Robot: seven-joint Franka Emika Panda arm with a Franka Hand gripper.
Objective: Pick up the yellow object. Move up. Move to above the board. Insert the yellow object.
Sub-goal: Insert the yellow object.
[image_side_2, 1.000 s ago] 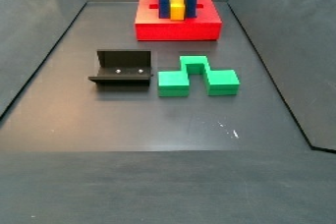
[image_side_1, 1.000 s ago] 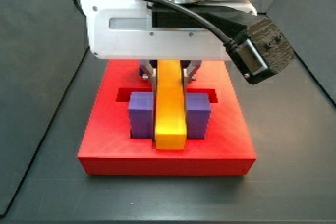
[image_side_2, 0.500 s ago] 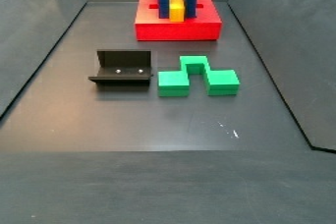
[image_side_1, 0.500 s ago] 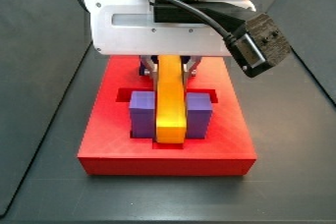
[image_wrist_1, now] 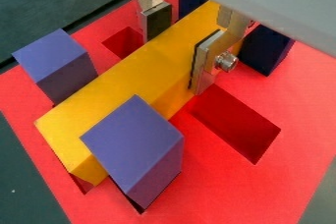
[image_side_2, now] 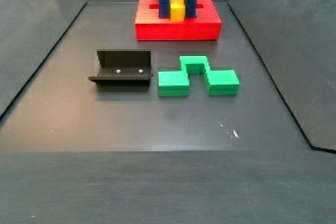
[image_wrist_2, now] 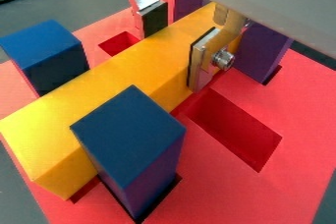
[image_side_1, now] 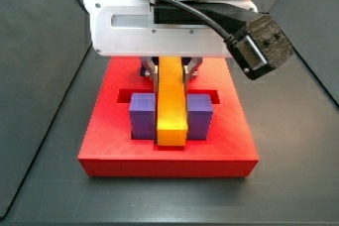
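Two posts flank the bar (image_side_1: 169, 106), now sunk no lower into the board (image_side_1: 119, 151) than a second ago; gripper (image_wrist_1: 182, 39) still clamps its far end, insertion nearly complete.

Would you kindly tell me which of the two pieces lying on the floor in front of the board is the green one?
The green notched block, beside the dark fixture. Far off, the hand grips the yellow bar over the red board.

Yellow-orange bar (image_wrist_1: 132, 85); red board (image_side_1: 119, 153); purple posts (image_wrist_1: 136, 151); silver end effector (image_wrist_1: 182, 33) over board; green block (image_side_2: 197, 76).
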